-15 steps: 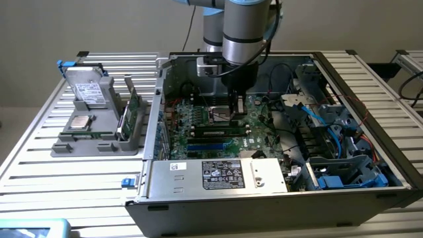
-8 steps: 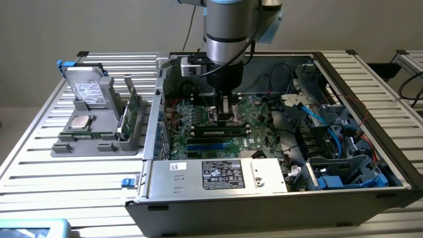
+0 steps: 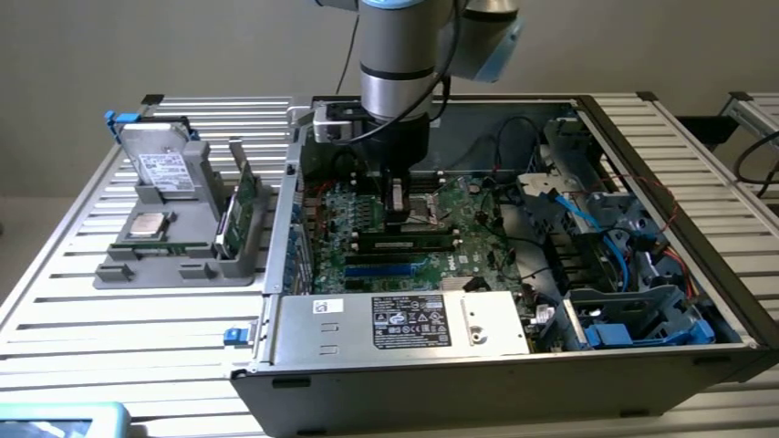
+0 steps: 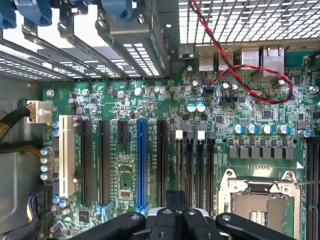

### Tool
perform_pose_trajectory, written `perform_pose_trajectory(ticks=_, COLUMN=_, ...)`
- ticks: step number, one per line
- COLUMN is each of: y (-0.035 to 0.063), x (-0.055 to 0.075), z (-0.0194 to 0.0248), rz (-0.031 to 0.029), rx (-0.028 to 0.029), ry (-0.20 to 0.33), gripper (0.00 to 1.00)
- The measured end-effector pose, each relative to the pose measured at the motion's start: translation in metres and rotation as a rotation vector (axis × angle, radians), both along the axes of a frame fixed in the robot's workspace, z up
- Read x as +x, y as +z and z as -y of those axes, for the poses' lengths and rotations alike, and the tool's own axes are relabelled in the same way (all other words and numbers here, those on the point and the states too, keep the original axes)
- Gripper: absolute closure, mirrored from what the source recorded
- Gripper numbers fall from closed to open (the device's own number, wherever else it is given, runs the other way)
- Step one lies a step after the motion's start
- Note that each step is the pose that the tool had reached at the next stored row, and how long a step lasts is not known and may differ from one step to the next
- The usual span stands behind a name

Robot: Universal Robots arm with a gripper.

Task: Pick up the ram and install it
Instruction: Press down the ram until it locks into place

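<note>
The tool [image 3: 396, 196] hangs clenched and empty over the motherboard [image 4: 150, 100]. Just in front of it, the ram [image 3: 408, 244] lies seated in its slot. It looks light, stiff and fragile, best pinched by its long edges.

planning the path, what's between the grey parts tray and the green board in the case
The case's metal side wall stands between tray and board, in the exterior view.

Motherboard [image 4: 150, 100]: green, one blue slot [image 4: 141, 165], one white slot [image 4: 63, 155].
Twisted wire [image 4: 240, 75]: red and black.
Hand [image 4: 175, 220]: black.
Bench [image 3: 73, 301]: silver-grey, ribbed.
</note>
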State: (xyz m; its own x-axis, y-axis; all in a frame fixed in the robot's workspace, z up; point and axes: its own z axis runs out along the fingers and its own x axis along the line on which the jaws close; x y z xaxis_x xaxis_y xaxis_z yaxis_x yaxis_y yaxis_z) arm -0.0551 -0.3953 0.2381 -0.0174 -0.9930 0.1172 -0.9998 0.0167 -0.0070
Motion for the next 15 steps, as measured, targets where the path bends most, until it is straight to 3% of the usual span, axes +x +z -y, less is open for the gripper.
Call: perform_pose_trajectory(ticks=15, y=-0.0057, x=-0.0054, z=-0.0033, rz=-0.0001, rx=0.0020, ry=0.000, gripper=0.89)
